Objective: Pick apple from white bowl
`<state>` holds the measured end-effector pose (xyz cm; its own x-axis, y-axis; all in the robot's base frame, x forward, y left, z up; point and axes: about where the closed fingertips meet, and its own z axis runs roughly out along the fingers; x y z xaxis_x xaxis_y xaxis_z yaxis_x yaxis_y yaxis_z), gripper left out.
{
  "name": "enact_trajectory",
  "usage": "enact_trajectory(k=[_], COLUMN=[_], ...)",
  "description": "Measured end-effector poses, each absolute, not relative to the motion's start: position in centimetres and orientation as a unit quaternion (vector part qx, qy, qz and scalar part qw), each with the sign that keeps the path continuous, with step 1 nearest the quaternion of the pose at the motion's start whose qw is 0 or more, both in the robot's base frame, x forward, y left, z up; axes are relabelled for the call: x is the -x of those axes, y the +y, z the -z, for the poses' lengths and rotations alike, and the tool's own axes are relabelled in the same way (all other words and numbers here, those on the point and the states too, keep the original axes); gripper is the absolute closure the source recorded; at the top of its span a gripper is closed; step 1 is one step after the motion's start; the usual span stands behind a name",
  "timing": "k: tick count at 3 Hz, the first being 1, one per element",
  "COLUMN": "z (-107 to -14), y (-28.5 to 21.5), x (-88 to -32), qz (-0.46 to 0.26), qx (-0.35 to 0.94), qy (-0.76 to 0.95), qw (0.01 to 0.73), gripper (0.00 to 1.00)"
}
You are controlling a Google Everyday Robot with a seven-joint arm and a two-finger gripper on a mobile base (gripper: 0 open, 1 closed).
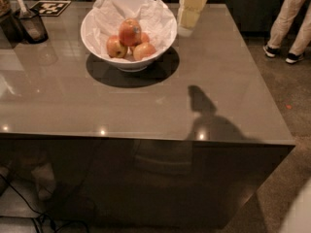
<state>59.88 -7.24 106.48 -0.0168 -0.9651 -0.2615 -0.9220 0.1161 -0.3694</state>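
Apple [129,32] sits on top of the paler apples [114,46], about mid white bowl [99,45]. The tool [186,27] hangs just outside the bowl's right rim, pointing down at the table [146,110]. So the apple's off to the left of it as the camera sees it, across the rim. Can't tell if the tool's open or closed tbh.

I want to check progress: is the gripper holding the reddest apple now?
No, the apple rests on the other apples inside the white bowl, while the gripper hangs just right of the bowl's rim.
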Motion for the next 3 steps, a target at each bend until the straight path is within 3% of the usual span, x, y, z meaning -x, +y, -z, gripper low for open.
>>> enact_trajectory(k=[3], z=[-106.1], y=[-3.0], x=[-65.4], qz=[0.037], qx=[0.654], qy=[0.706], qw=[0.269], gripper=[0.0])
